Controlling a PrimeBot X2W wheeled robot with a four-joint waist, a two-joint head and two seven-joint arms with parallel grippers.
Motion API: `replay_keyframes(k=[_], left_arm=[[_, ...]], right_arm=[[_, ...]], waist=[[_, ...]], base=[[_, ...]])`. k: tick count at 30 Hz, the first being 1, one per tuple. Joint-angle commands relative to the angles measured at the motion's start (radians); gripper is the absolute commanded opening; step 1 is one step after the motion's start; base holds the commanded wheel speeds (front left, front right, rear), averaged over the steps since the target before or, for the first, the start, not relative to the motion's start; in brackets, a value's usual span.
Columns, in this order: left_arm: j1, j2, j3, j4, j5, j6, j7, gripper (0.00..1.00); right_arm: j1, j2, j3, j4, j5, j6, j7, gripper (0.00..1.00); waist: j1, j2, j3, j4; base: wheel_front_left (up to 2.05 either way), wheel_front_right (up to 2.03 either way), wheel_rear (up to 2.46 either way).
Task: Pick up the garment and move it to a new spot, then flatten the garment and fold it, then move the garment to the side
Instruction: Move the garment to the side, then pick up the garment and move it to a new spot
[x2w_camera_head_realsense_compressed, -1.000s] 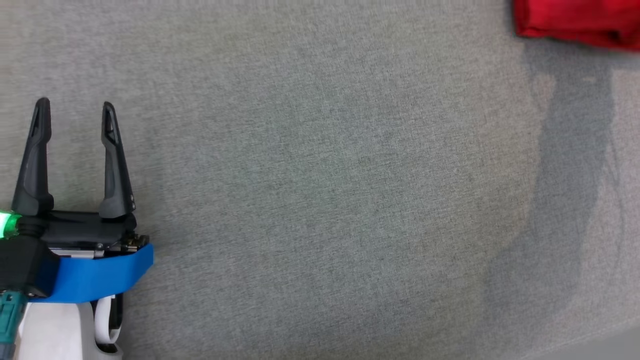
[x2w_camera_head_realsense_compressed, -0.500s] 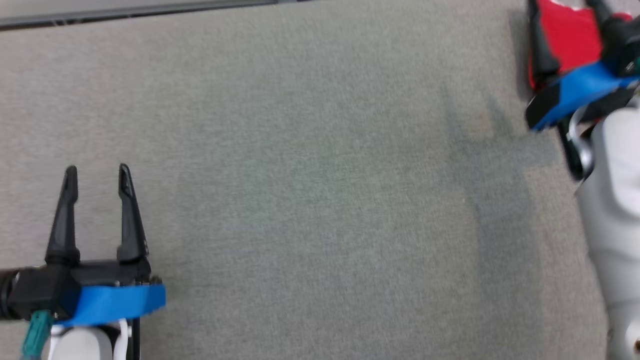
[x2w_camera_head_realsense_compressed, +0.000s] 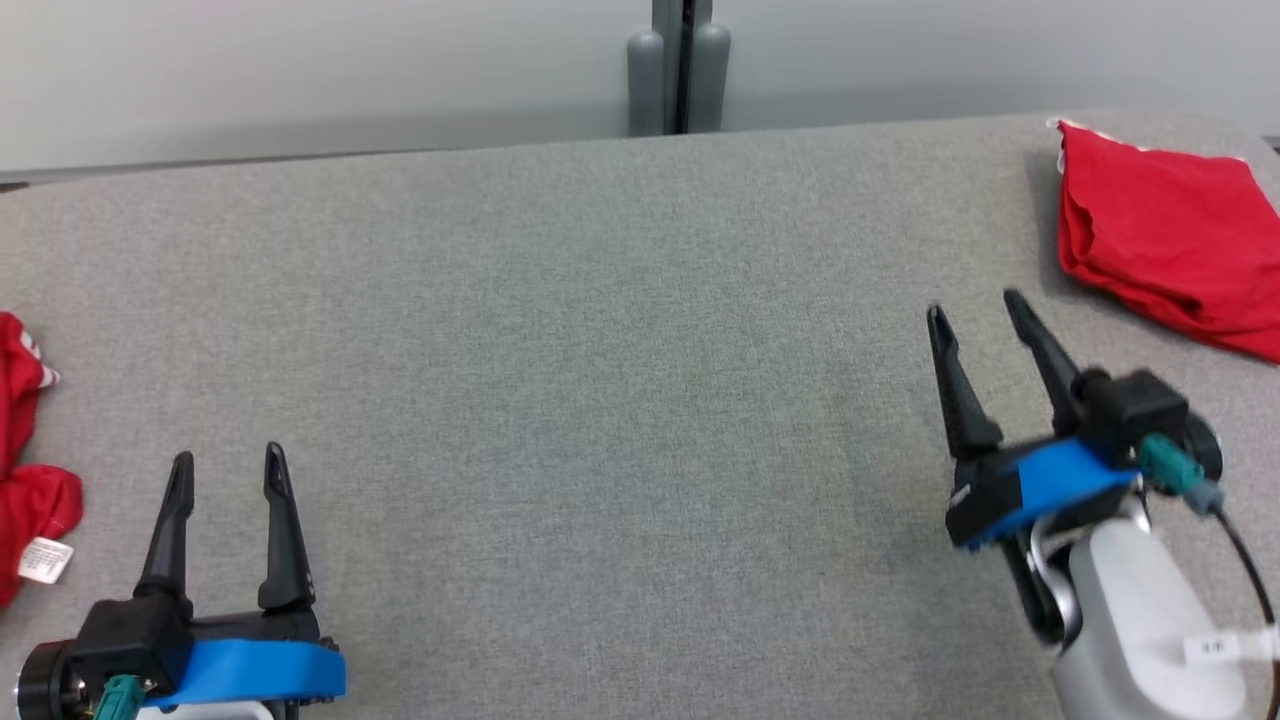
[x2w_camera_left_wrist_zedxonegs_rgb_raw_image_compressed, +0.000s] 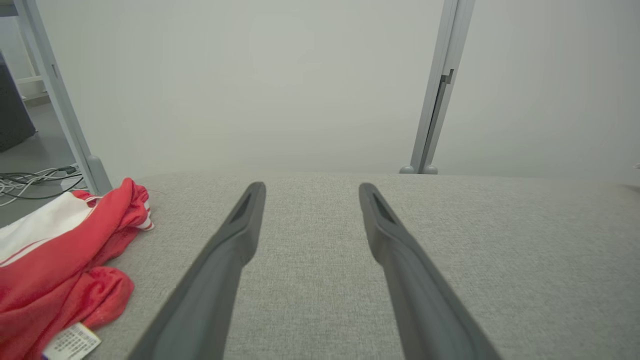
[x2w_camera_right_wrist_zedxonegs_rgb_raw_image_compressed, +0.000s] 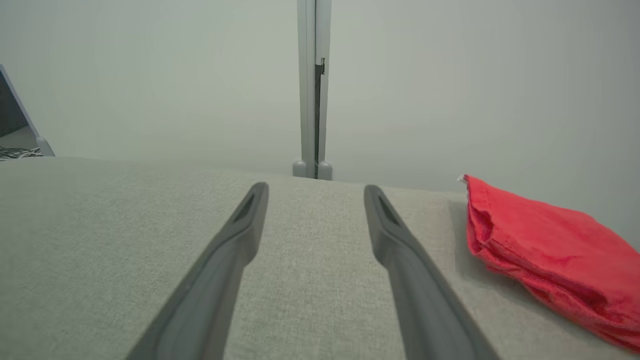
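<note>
Near left, the left claw (x2w_camera_head_realsense_compressed: 228, 455) gapes wide, empty, over the worktop (x2w_camera_head_realsense_compressed: 600, 400), a red-and-white cloth (x2w_camera_head_realsense_compressed: 25, 480) to its left. Farther on, the right claw (x2w_camera_head_realsense_compressed: 972, 305) is wide, empty too; the folded garment (x2w_camera_head_realsense_compressed: 1160, 240) lies beyond, far right.

a folded red garment (x2w_camera_head_realsense_compressed: 1165, 240) at the far right runs past the picture's right edge. a crumpled red and white garment (x2w_camera_head_realsense_compressed: 25, 480) at the left is cut by the left edge; the print on its white label (x2w_camera_head_realsense_compressed: 45, 560) is too small to read. the left gripper (x2w_camera_head_realsense_compressed: 228, 465) is cut off below its fingers (x2w_camera_head_realsense_compressed: 285, 540) at the near edge.
</note>
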Motion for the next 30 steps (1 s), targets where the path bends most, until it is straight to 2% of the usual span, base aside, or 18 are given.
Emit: replay_keyframes(k=[1,18,30], left_arm=[[0.011,-0.003,0.002,0.007,-0.004,0.001,0.000,1.00],[0.067,-0.006,-0.016,0.112,-0.009,-0.001,0.000,1.00],[0.089,-0.005,-0.020,0.138,0.010,0.007,0.000,1.00]], right_arm=[[0.046,0.008,-0.009,-0.019,0.013,0.000,-0.003,1.00],[0.336,0.065,-0.101,-0.116,0.001,0.000,-0.003,1.00],[0.396,0.066,-0.117,-0.121,0.015,0.000,-0.003,1.00]], waist=[[0.0002,0.0004,-0.013,0.002],[0.0002,0.0004,-0.134,0.037],[0.0002,0.0004,-0.185,0.055]], base=[[0.00,0.00,0.00],[0.00,0.00,0.00],[0.00,0.00,0.00]])
